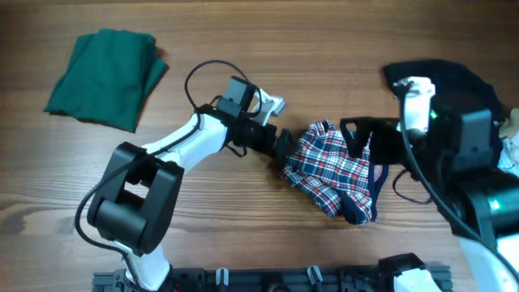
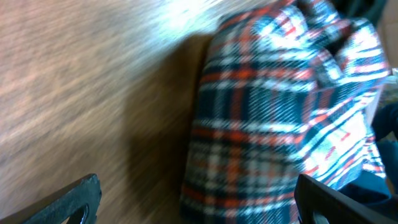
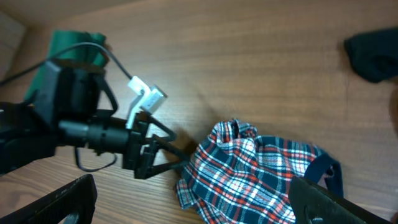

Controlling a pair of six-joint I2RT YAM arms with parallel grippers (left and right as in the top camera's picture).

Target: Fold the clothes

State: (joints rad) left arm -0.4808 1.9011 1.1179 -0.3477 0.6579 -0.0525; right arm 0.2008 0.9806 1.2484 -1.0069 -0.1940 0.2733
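The plaid garment (image 1: 328,170), red, navy and white with navy trim, lies crumpled at mid-table. My left gripper (image 1: 285,156) is open at its left edge. In the left wrist view the plaid cloth (image 2: 280,112) reaches in between the spread fingertips (image 2: 68,199) without being pinched. In the right wrist view the left gripper (image 3: 168,152) touches the plaid cloth (image 3: 255,174) at its left border. My right gripper (image 1: 361,150) hovers over the garment's right side, open, with nothing between its fingers (image 3: 336,202). The other clothes lie apart from both grippers.
A folded dark green garment (image 1: 105,77) lies at the far left. A black garment (image 1: 454,81) sits at the far right, partly under the right arm. Pale fabric (image 1: 511,134) shows at the right edge. Bare wood table (image 1: 243,235) surrounds the plaid piece.
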